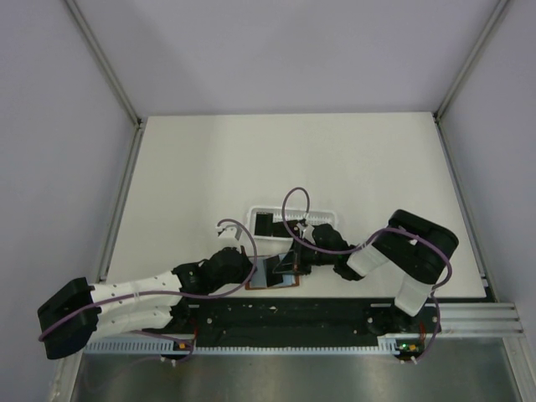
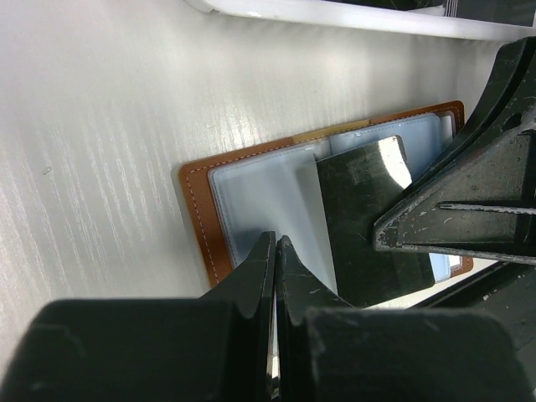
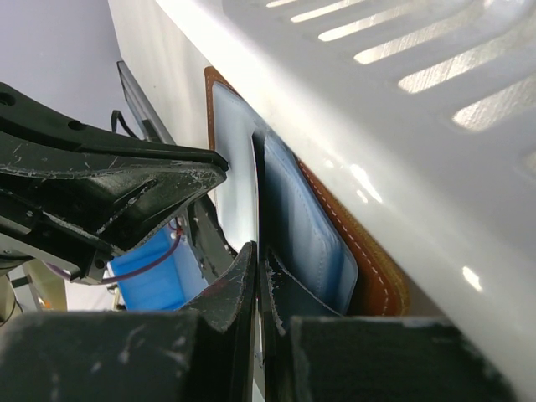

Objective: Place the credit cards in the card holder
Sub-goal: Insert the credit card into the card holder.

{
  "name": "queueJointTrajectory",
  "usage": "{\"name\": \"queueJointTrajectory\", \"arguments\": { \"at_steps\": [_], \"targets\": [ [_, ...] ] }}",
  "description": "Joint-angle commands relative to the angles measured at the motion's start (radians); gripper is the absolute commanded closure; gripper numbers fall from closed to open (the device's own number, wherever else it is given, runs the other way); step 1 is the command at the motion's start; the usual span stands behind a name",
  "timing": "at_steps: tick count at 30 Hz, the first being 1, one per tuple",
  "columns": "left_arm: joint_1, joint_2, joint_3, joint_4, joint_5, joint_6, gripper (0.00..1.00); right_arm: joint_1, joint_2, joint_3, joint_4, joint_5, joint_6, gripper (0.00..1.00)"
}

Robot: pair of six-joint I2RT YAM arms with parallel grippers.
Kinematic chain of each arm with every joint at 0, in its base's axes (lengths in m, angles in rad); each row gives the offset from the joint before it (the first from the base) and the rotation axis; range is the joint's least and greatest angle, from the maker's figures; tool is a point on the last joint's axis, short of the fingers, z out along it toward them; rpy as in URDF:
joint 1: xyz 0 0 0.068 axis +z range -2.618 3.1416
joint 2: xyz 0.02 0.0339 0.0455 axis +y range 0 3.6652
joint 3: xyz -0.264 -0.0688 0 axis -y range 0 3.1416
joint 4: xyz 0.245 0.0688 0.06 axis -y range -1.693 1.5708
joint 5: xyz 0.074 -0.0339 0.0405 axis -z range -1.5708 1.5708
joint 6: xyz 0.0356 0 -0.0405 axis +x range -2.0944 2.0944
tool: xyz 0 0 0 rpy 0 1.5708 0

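The brown card holder [image 1: 270, 280] lies open near the table's front edge, its bluish pockets up [image 2: 251, 201]. My right gripper [image 1: 308, 266] is shut on a black credit card [image 2: 368, 218] and holds it tilted over the holder's pockets. In the right wrist view the card [image 3: 259, 193] shows edge-on between my fingers, next to the holder [image 3: 377, 276]. My left gripper [image 2: 275, 244] is shut at the holder's near edge, apparently pinching a pocket leaf. More black cards [image 1: 264, 224] lie in the white basket.
The white slotted basket [image 1: 325, 214] stands just behind the holder and close to both grippers; its wall fills the upper right of the right wrist view [image 3: 377, 100]. The table's front rail is right in front of the holder.
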Motion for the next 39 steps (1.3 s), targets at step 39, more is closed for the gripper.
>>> {"name": "queueJointTrajectory", "arguments": {
  "at_steps": [39],
  "targets": [
    [-0.001,-0.048,0.0,-0.072,-0.013,-0.004,1.0,0.024,0.074,0.063,-0.009,0.031,0.025,1.0]
  ]
}}
